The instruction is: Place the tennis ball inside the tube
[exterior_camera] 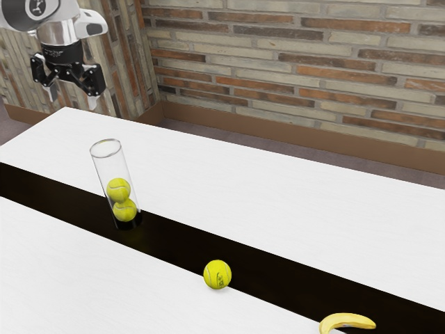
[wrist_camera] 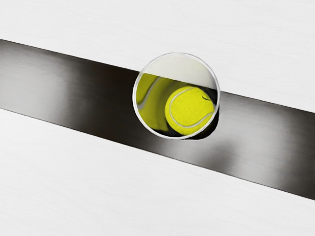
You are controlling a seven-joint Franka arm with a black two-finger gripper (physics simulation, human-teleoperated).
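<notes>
The arm (exterior_camera: pixel 61 33) stands at eleven o'clock in the exterior view, hand pointed downward. The pincer (exterior_camera: pixel 73 97) is spread wide, its two fingers well apart, with nothing held between them. The wrist view looks down into the mouth of the tube (exterior_camera: pixel 110 165).

The tube is clear, with a dark base, and stands upright on the black stripe (exterior_camera: pixel 177 241) of the white desk (exterior_camera: pixel 299 205). Two stacked balls (exterior_camera: pixel 119 190) occupy its lower part. A banana (exterior_camera: pixel 354 319) lies at five o'clock in the exterior view. A brick wall (exterior_camera: pixel 278 69) stands behind.

The loose tennis ball (exterior_camera: pixel 217 275), yellow-green with dark lettering, rests on the desk, at four o'clock from the tube.
</notes>
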